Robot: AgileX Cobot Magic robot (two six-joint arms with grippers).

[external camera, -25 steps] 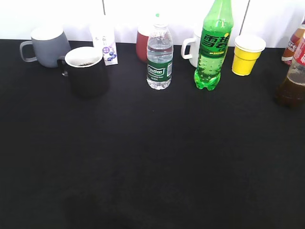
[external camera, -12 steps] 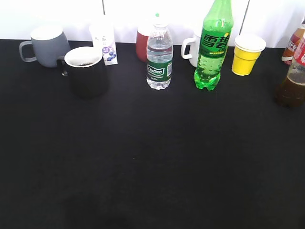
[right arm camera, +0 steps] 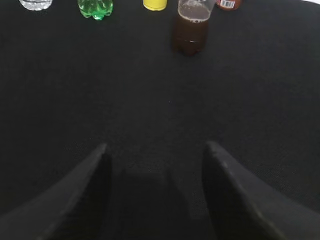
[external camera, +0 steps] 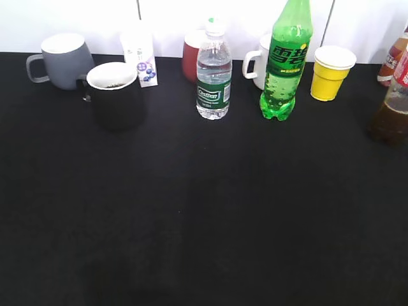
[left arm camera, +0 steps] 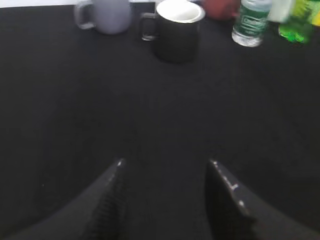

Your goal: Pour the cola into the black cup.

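Note:
The cola [external camera: 390,118], a clear bottle with dark brown liquid low in it and a red label, stands at the table's right edge, partly cut off. In the right wrist view it [right arm camera: 190,31] stands far ahead of my right gripper [right arm camera: 155,146], which is open and empty over the black cloth. The black cup [external camera: 115,95], glossy with a white inside, stands at the back left. In the left wrist view it [left arm camera: 176,31] stands far ahead of my left gripper [left arm camera: 165,162], which is open and empty. Neither gripper shows in the exterior view.
Along the back stand a grey mug [external camera: 60,60], a small carton [external camera: 140,57], a red cup [external camera: 190,60], a water bottle [external camera: 213,80], a white mug [external camera: 257,64], a green soda bottle [external camera: 285,64], a yellow cup [external camera: 331,72] and a smaller red-labelled bottle [external camera: 394,60].

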